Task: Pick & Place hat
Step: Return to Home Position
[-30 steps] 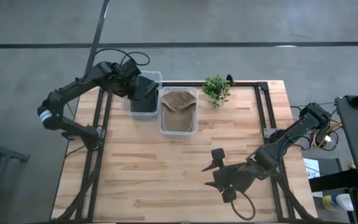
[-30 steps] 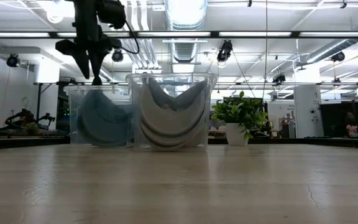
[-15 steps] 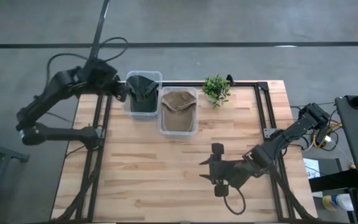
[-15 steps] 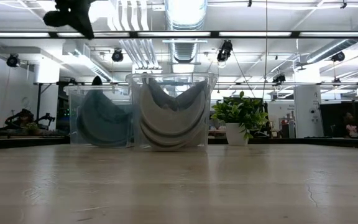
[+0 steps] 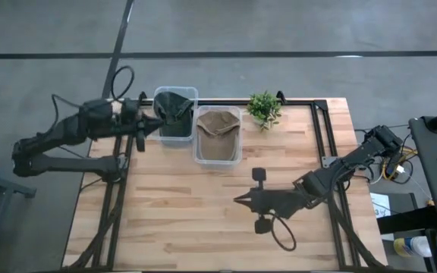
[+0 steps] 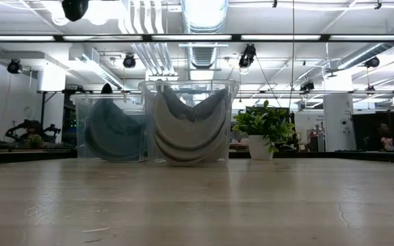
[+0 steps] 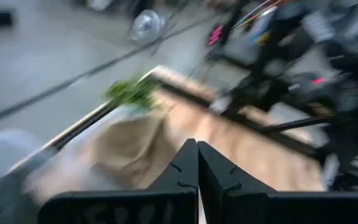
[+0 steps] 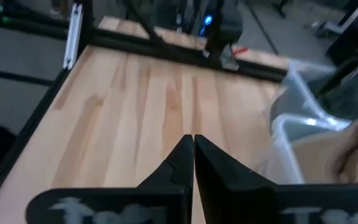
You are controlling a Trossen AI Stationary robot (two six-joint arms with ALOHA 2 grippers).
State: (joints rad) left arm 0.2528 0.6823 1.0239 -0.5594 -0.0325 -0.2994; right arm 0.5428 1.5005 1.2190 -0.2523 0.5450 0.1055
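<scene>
A dark hat (image 5: 174,112) lies in a clear bin (image 5: 160,92) at the table's far left. A tan hat (image 5: 218,133) lies in a second clear bin (image 5: 240,149) beside it. In the low view both hats (image 6: 111,133) (image 6: 189,126) curve up against their bins' walls. My left gripper (image 5: 155,125) (image 7: 197,163) is shut, holds nothing, and stands just left of the dark hat's bin, pointing toward it. My right gripper (image 5: 237,200) (image 8: 190,149) is shut with nothing in it, over the bare wood near the table's middle, pointing toward the left edge.
A small potted plant (image 5: 264,108) (image 6: 262,130) stands at the far edge, right of the tan hat's bin. Black frame rails (image 5: 321,129) run along the table's sides. Bare wood (image 5: 180,212) stretches across the near half.
My left gripper has risen from over the dark hat's bin, drawn back toward the table's left edge and shut on nothing. My right gripper has moved toward the table's left edge and shut. Both hats stay in their bins.
</scene>
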